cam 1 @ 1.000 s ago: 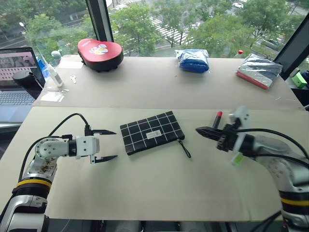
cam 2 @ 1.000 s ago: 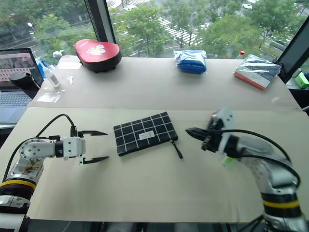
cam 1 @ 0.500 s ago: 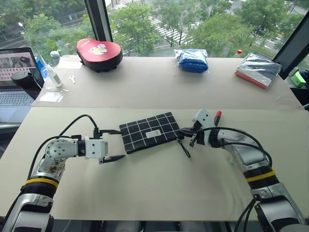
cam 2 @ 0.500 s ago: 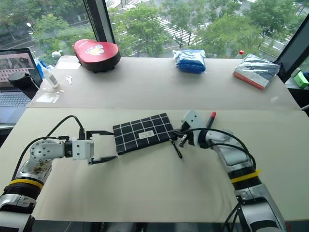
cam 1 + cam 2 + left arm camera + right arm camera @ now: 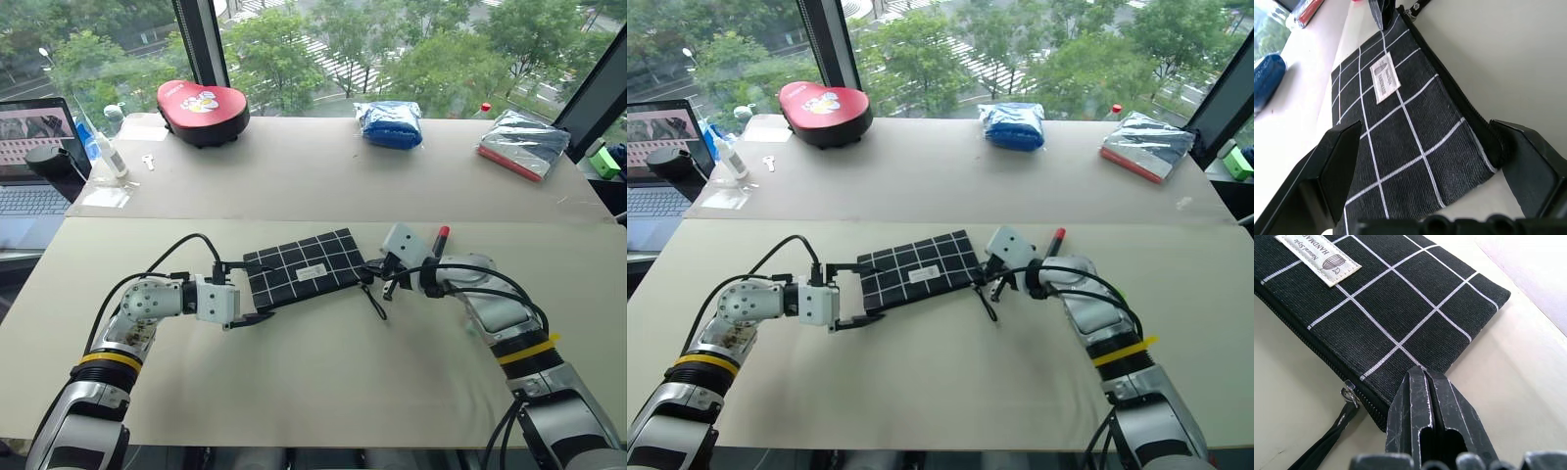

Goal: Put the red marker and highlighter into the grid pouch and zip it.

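Nearest edge, left gripper (image 5: 252,292): jaws wide, straddling the grid pouch (image 5: 309,269) end to pin it.
Right gripper (image 5: 377,271): closed, empty, pressing the pouch corner beside its zipper pull.
Red marker (image 5: 440,238): worktop (image 5: 323,382), behind right wrist, awaiting pickup.

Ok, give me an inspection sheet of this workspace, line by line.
Surface: beige table, a seam across it.
Job's things: grid pouch flat, zipped; red marker beside the right arm; highlighter not made out.
Clutter: red case, blue bundle, silver packet, laptop along the far side.
End effectors: left end effector open, straddling the pouch's end; right end effector shut at its zipper end.
Cables: black cable looping over each arm.
Surroundings: window, trees outside.
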